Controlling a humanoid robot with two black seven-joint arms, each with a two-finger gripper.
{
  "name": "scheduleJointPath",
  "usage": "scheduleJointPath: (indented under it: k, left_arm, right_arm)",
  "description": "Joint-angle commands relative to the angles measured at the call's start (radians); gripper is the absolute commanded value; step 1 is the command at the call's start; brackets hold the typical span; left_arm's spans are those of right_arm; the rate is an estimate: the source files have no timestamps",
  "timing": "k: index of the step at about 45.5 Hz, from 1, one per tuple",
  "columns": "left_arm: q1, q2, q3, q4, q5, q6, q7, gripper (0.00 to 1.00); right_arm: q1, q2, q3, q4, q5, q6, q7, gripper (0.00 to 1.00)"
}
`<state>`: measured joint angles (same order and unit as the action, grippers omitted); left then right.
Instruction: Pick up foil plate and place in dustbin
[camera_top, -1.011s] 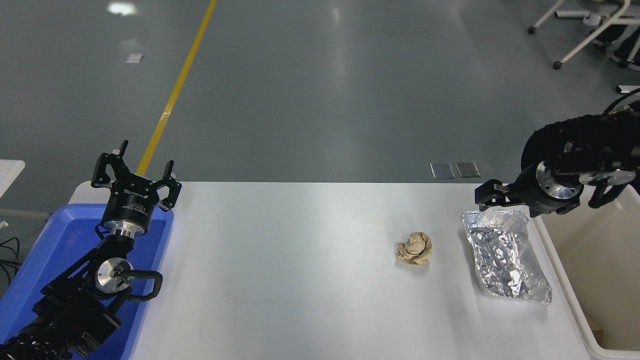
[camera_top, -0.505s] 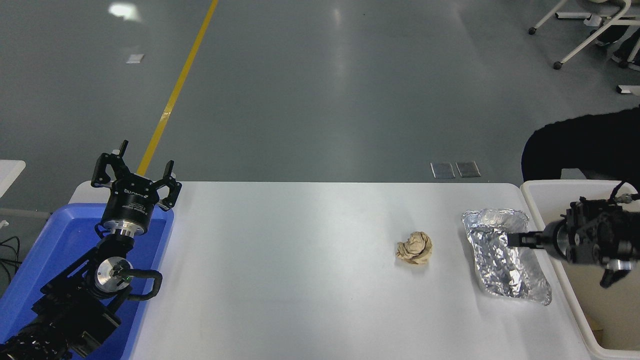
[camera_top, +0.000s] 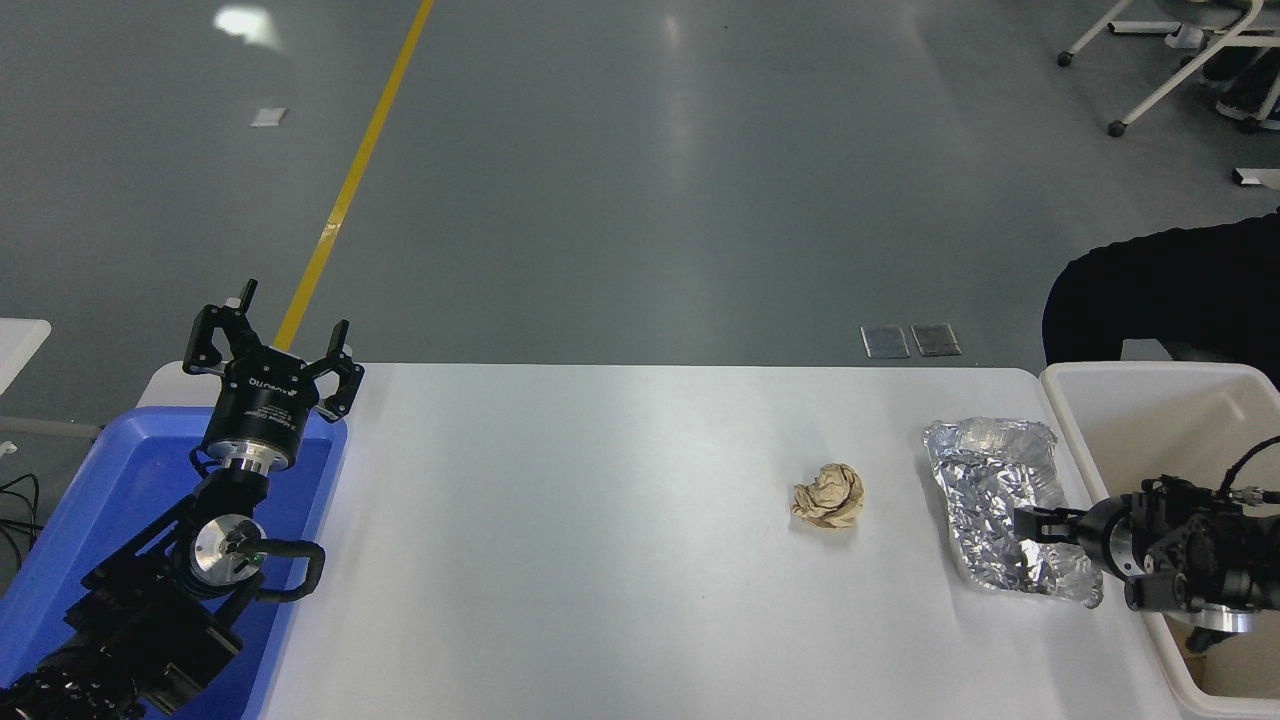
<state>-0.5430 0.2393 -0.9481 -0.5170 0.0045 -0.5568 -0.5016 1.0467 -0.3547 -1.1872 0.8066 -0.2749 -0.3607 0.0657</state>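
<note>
The plate lies on the table near its right edge, just beside the bin, long axis running away from me. My right gripper comes in low from the right, across the bin's near-left rim, and its tips sit over the plate's nearer half, inside the foil's outline. The fingers show as a narrow black fork with a small gap between them, only slightly parted. From this height I cannot tell whether they pinch the foil, touch it, or hang just above it, so I cannot say whether the grip is closed on anything. The plate sits flat on the table. A paper ball rests to the plate's left, apart from it. My left gripper is parked at the lower left over the blue tray, its fingers spread wide and holding nothing.
</note>
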Motion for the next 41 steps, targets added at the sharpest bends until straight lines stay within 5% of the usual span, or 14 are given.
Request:
scheduleJointPath:
  k: [1,13,21,41]
  left_arm:
    - [0.000,0.000,0.000,0.000,0.000,0.000,0.000,0.98]
    - [0.000,0.000,-0.001,0.000,0.000,0.000,0.000,0.98]
    - [0.000,0.000,-0.001,0.000,0.000,0.000,0.000,0.98]
    - [0.000,0.000,-0.001,0.000,0.000,0.000,0.000,0.98]
  right_arm:
    - [-0.056,0.014,0.014,-0.030,-0.001,-0.056,0.000,0.85]
    - [-0.074,0.020,0.015,-0.026,-0.001,-0.063,0.000,0.46]
    - [-0.086,0.025,0.018,-0.023,-0.001,-0.064,0.002,0.00]
    - [-0.070,0.020,0.052,-0.014,-0.001,-0.116,0.023,0.00]
